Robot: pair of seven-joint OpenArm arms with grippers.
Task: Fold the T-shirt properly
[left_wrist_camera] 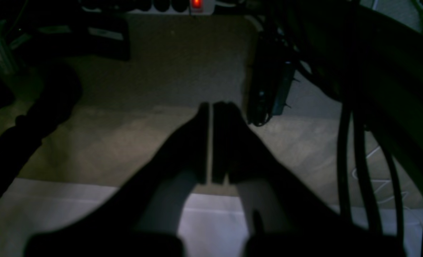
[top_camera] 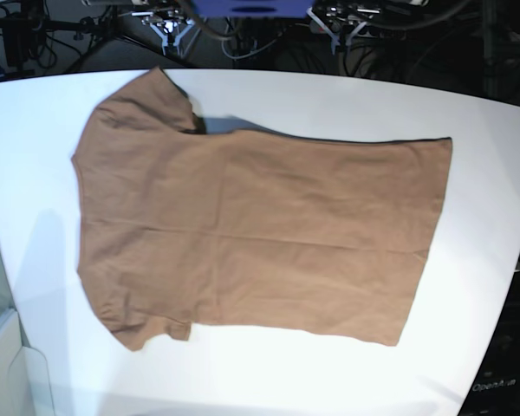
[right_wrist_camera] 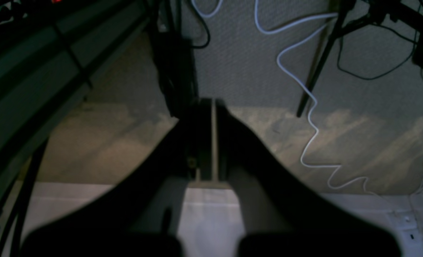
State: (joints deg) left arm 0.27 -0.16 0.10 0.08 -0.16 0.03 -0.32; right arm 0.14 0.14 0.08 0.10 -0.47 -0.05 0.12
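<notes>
The tan T-shirt [top_camera: 260, 234] lies flat and spread out on the white table [top_camera: 477, 121], its neck and both short sleeves toward the left and its hem toward the right. Faint creases cross it. Both arms hang back beyond the table's far edge, well away from the cloth. In the left wrist view my left gripper [left_wrist_camera: 210, 106] is shut with nothing between its dark fingers. My right gripper [right_wrist_camera: 213, 102] is likewise shut and empty. Both wrist views look past a strip of white table at dim floor; no cloth shows there.
Dark cables and stands crowd the floor behind the table. A white cable [right_wrist_camera: 306, 96] snakes across the floor, and a power strip with a red light [left_wrist_camera: 196, 3] lies at the back. Arm mounts [top_camera: 243, 9] sit along the table's far edge.
</notes>
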